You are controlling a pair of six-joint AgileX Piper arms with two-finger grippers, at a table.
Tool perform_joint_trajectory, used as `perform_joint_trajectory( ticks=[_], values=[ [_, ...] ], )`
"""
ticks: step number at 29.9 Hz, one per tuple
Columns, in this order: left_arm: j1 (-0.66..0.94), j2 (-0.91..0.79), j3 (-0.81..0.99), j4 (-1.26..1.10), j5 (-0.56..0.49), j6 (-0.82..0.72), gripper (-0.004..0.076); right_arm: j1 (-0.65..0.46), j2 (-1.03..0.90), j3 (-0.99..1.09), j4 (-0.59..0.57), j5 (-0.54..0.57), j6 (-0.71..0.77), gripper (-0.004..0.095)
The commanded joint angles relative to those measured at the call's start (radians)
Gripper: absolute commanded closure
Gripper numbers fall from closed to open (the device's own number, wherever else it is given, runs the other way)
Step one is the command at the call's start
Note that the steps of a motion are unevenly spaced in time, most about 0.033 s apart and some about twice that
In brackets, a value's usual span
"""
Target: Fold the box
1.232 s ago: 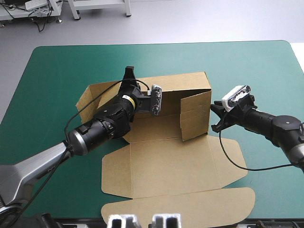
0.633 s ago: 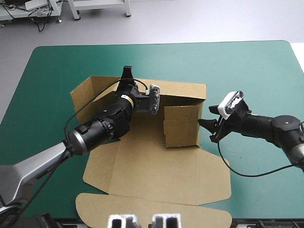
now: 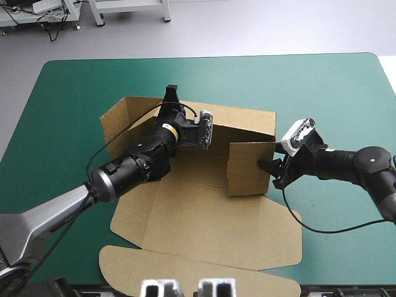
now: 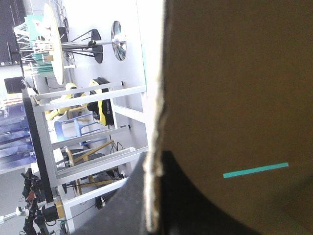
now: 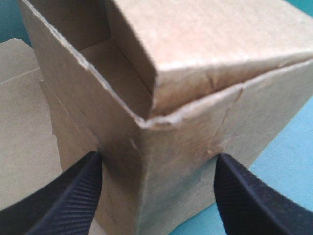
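Here, left gripper (image 3: 170, 92) clamps rear wall of box (image 3: 204, 216); right gripper (image 5: 159, 161) spread wide, straddling raised right-hand corner.

A table (image 3: 309, 86) under a teal-green cover, its far corners rounded.

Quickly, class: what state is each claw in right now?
Left claw: shut on the box, at its back wall.
Right claw: open, straddling the box's raised corner.

Left arm (image 3: 133, 166) black with yellow band (image 3: 166, 128); right tool's (image 5: 156, 195) fingers (image 5: 68, 196) ribbed.
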Motion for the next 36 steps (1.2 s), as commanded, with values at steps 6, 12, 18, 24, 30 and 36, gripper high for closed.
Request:
perform_joint_trajectory(
  ticks=[6, 12, 18, 24, 30, 36],
  values=[
    [-0.011, 0.028, -0.097, 0.119, 0.078, -0.111, 0.0733, 0.095, -0.004, -0.029, -0.027, -0.115, 0.037, 0.0298],
    [-0.011, 0.057, -0.159, 0.122, 0.086, -0.217, 0.0733, 0.147, -0.004, -0.029, -0.020, -0.326, 0.058, 0.0298],
    [-0.011, 0.055, -0.161, 0.126, 0.121, -0.217, 0.0733, 0.149, 0.042, -0.031, 0.020, -0.310, 0.062, 0.0298],
    [-0.011, 0.055, -0.161, 0.056, 0.153, -0.211, 0.0733, 0.154, 0.124, -0.044, 0.067, -0.336, 0.062, 0.0298],
    [-0.011, 0.055, -0.161, 0.028, 0.154, -0.215, 0.0733, 0.252, 0.167, -0.064, 0.055, -0.452, 0.062, 0.0305],
    [-0.011, 0.055, -0.161, -0.002, 0.185, -0.215, 0.0733, 0.286, 0.178, -0.067, 0.032, -0.547, 0.096, 0.0614]
  ],
)
